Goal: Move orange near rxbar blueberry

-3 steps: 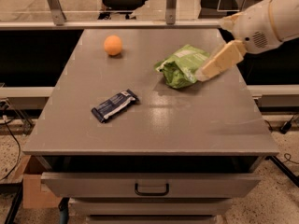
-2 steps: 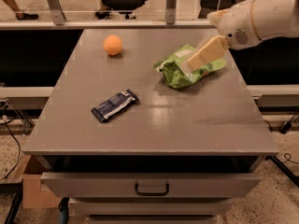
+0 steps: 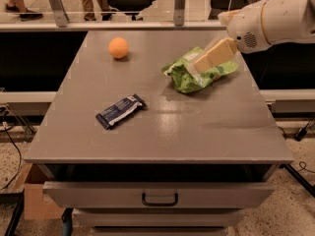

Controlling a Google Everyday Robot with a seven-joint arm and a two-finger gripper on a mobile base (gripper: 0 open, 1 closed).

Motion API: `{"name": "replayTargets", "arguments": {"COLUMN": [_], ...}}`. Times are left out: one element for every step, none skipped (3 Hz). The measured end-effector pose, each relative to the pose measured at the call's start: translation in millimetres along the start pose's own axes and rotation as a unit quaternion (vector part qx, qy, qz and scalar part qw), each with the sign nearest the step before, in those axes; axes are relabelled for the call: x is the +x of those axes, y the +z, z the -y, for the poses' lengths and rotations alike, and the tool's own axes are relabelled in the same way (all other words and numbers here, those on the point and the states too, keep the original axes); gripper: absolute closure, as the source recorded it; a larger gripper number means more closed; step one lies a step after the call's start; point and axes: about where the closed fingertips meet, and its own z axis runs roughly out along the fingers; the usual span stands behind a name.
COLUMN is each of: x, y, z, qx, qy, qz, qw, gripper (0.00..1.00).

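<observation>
The orange [image 3: 118, 47] sat at the far left of the table [image 3: 197, 132], unmoved, well apart from the rxbar blueberry [image 3: 120, 110], which lay nearer and also had not shifted. The gripper [image 3: 198, 65] had swung in from the right edge and now hung over the green snack bag [image 3: 183, 81] at the far right; whether it was open or closed could not be told.

Gray cabinet [image 3: 197, 132] w/ drawer [image 3: 158, 194], speckled floor [image 3: 290, 215]
</observation>
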Motion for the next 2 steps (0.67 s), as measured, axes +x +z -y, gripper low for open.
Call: {"name": "replayTargets", "arguments": {"x": [-6.3, -5.7], "y": [29.2, 66.7], "z": [17.2, 38.8], "qx": [0.004, -0.002], "qy": [-0.006, -0.014], "qz": [0.031, 0.037], "qw": [0.9995, 0.9992], "gripper": [0.00, 0.00]}}
